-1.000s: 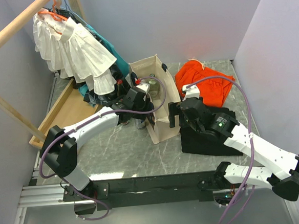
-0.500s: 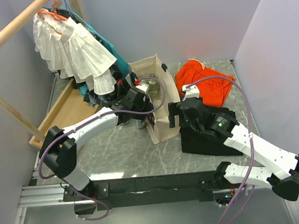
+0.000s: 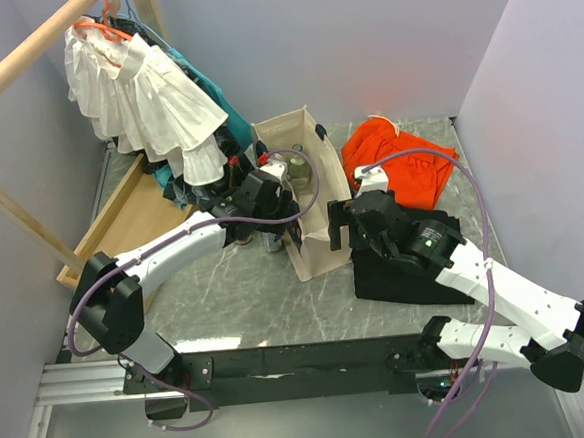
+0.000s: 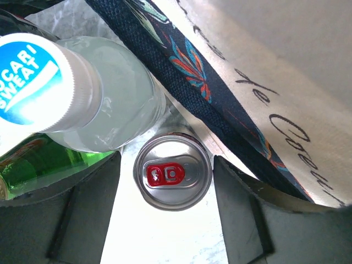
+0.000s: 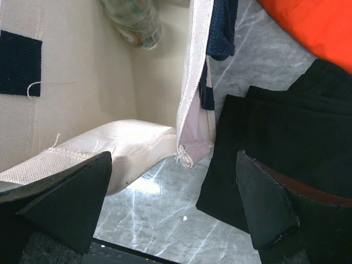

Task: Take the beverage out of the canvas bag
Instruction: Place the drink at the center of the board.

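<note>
— How is the light around the canvas bag (image 3: pixel 305 193)?
— From overhead it is bright and even. Only soft shadows fall on the marble table (image 3: pixel 238 303) just in front of the bag, and that view is sharp.
— And up close?
— Beside the bag's printed wall the can (image 4: pixel 173 175) is crisp, but the surface under it is blown out white. The left gripper (image 4: pixel 166 165) shows its fingers (image 4: pixel 77 220) dark and blurred.
— The right wrist view?
— The bag's inside is dimmer, with a glare patch on the marble just below its hem.
</note>
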Tool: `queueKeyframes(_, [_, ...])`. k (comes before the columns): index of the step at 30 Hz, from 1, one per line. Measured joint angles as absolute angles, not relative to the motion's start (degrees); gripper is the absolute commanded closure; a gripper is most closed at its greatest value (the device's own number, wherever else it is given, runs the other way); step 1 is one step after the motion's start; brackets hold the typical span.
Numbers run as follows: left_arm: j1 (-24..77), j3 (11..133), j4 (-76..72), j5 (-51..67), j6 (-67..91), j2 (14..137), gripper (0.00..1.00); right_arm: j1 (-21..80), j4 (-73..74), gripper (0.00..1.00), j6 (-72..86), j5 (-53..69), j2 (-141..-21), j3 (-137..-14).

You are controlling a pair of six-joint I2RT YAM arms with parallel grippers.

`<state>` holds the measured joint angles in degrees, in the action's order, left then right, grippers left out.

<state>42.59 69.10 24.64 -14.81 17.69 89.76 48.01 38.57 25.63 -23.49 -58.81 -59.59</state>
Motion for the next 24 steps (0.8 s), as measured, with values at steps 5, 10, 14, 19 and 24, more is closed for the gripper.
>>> queueKeyframes(5, [42.6,69.1,24.7,-14.9,17.7,89.8,0.23,48.0,38.6,0.0,25.6,-23.5,-58.8,-59.6])
queueKeyframes(10, [42.6,69.1,24.8,-14.8,17.8,89.4,0.16,48.0,38.6,0.0,25.6,-23.5,-58.8,-59.6])
queueKeyframes(14, [42.6,69.1,24.9,-14.3,17.8,87.6,0.12,48.0,38.6,0.0,25.7,-23.4,-58.8,-59.6])
queueKeyframes(19, [42.6,69.3,24.8,-13.4,17.9,84.1,0.09,48.0,38.6,0.0,25.8,-22.8,-58.8,-59.5])
queueKeyframes(24, [42.6,70.9,24.9,-13.0,17.9,81.9,0.08,48.0,38.6,0.0,25.9,-21.4,-58.9,-59.5])
